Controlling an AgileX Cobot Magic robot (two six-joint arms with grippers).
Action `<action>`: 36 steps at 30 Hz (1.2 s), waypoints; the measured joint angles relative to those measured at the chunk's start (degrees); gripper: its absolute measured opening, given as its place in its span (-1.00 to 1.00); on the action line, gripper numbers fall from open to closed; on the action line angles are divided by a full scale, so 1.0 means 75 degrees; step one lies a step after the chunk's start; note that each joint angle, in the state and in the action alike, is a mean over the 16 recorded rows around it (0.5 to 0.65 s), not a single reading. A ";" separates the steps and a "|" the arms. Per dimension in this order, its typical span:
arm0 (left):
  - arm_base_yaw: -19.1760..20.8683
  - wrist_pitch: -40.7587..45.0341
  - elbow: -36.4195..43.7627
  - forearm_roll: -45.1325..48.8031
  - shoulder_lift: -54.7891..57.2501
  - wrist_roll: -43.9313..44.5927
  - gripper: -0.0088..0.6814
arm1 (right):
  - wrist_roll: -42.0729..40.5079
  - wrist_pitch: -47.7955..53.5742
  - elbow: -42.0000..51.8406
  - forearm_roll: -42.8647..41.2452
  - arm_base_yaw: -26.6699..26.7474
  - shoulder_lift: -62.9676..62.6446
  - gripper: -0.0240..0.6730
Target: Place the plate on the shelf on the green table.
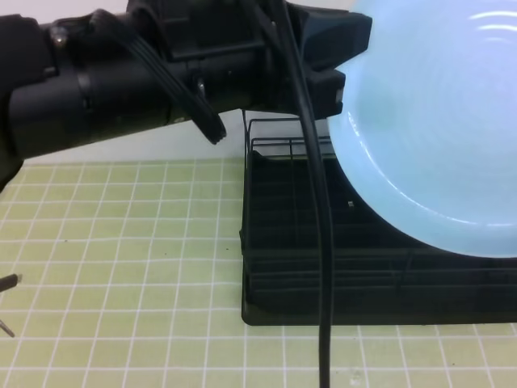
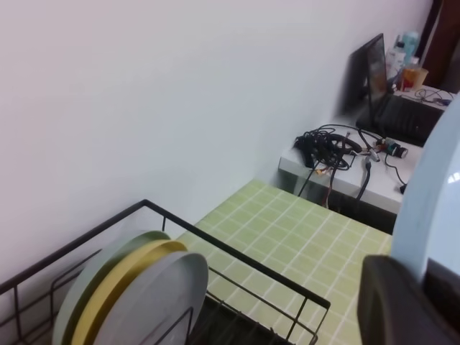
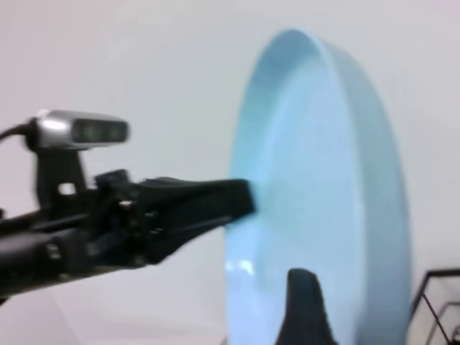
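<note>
Left gripper [image 1: 343,69]: closing its jaws on the rim of the plate [image 1: 440,121], gripping it at the plate's left edge in the high view; one black finger [image 3: 208,205] is lying against the plate's face in the right wrist view.

Right gripper [image 3: 305,309]: only one dark fingertip is showing, at the bottom edge of the right wrist view, just in front of the plate's lower rim; contact cannot be told, and the jaws are standing apart rather than clamping.

Plate: light sky-blue, being held up on edge above the shelf [image 1: 283,242], its right part cut off by the frame.

Shelf: black wire rack sitting on the green table [image 1: 121,267]; its right side is hiding behind the plate. In the left wrist view upright plates [image 2: 136,287], grey and yellow, are standing in it.

Writing: none readable.
</note>
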 joint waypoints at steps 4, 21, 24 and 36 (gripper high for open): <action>0.0002 0.0053 0.0000 -0.0144 0.0002 0.0124 -0.97 | -0.0003 0.0154 -0.0005 0.0174 0.0000 0.0281 0.02; 0.0012 0.1001 0.0000 -0.0712 0.0328 0.0585 -0.17 | -0.1374 -0.0008 -0.0206 0.0165 0.0000 0.0871 -0.94; 0.0013 0.1151 0.0000 -0.0836 0.0340 0.0606 0.13 | -0.2017 -0.0251 -0.0317 0.0170 0.0000 0.0883 -0.94; 0.0113 0.1382 0.0000 -0.0280 -0.0408 0.0712 0.57 | -0.4604 -0.1860 -0.1531 -0.0289 0.0000 0.1436 -0.91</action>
